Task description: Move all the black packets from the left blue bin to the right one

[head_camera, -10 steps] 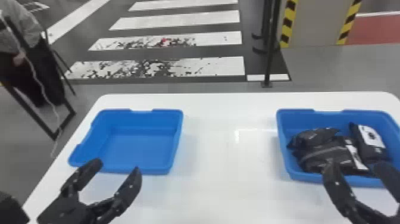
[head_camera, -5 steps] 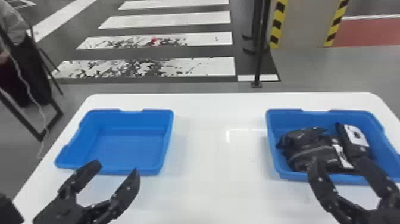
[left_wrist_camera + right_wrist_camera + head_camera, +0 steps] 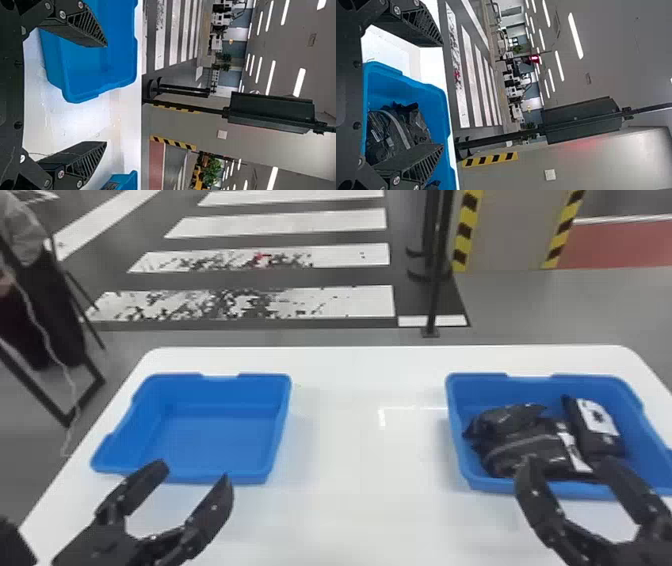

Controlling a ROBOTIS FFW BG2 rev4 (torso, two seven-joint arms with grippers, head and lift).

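Note:
In the head view my left gripper [image 3: 195,485] stands open at the near edge of the left blue bin [image 3: 215,440], which holds no packets. My right gripper [image 3: 567,470] is open by the near wall of the right blue bin [image 3: 535,489]. Several black packets [image 3: 530,447] lie heaped in that bin, one with a white label [image 3: 597,422] on its right side. The left wrist view has the open left gripper [image 3: 106,94] with the left bin [image 3: 85,73] beyond. In the right wrist view, the open right gripper [image 3: 442,95] has nothing held, with black packets [image 3: 395,130] behind.
Both bins rest on a white table [image 3: 360,470], with bare tabletop between them. Past its far edge stands a black post [image 3: 437,280] on the floor. A dark metal frame [image 3: 87,400] is beyond the table's left side.
The head view has panned, so table and bins have shifted left in it. The right gripper also appears farther left. Both grippers stay open and the packets look unmoved in their bin.

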